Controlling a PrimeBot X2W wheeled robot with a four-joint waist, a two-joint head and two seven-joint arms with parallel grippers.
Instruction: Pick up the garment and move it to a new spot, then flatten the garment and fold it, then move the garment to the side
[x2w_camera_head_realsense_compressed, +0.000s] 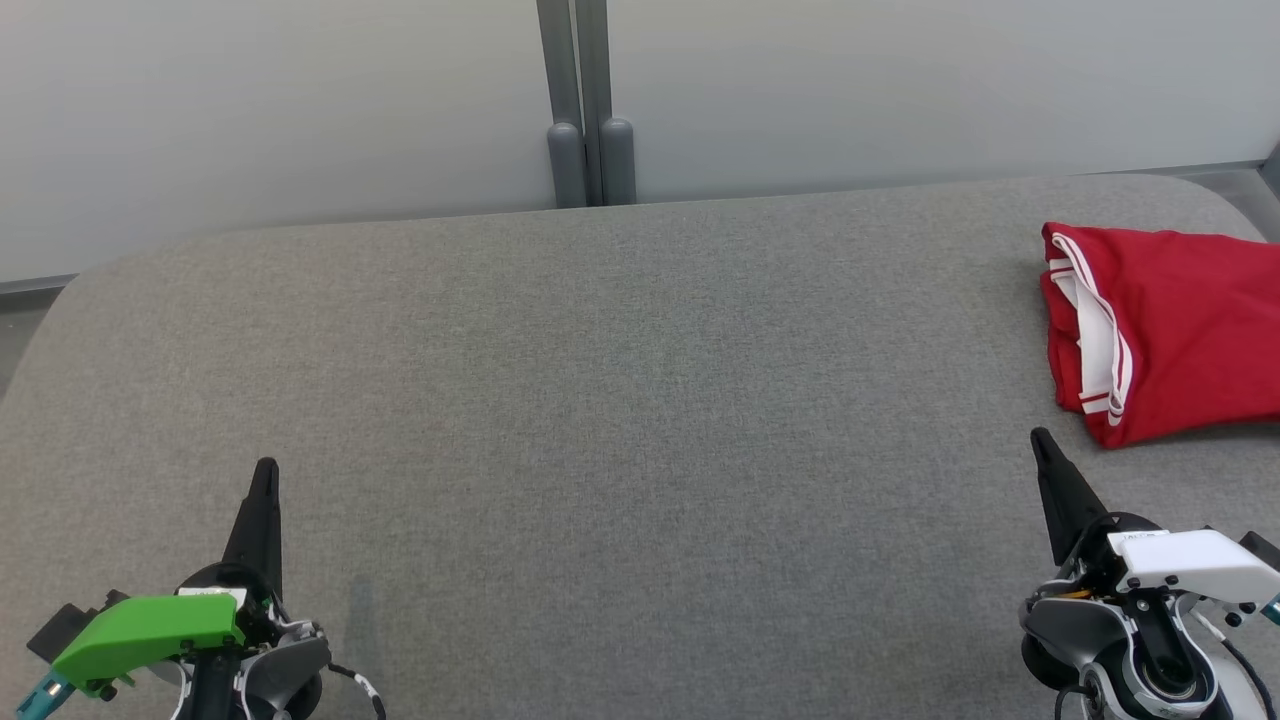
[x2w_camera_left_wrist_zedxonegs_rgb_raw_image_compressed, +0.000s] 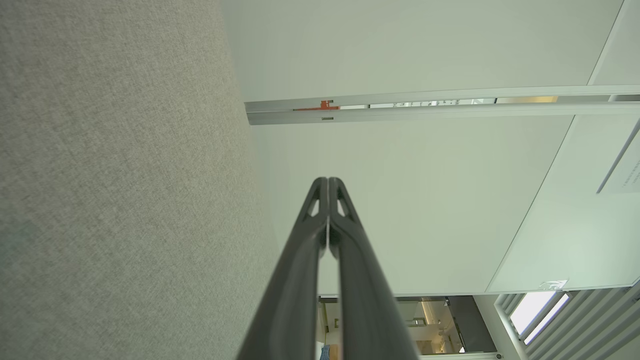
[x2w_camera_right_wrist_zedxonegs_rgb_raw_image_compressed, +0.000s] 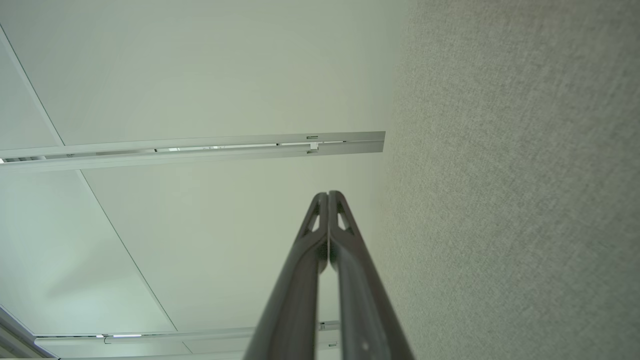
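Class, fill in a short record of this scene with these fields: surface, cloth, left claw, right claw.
surface: grey padded table
cloth: red folded cloth with white striped trim, far right, cut off by the frame; no lettering visible
left claw: shut, holding nothing, near left
right claw: shut, holding nothing, near the cloth but apart from it

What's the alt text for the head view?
A folded red cloth with white striped trim lies at the far right of a grey fabric-covered table, partly cut off by the picture's edge. The left gripper and the right gripper sit shut at the lower corners, fingers pointing up, touching nothing. A pale partition wall stands behind.
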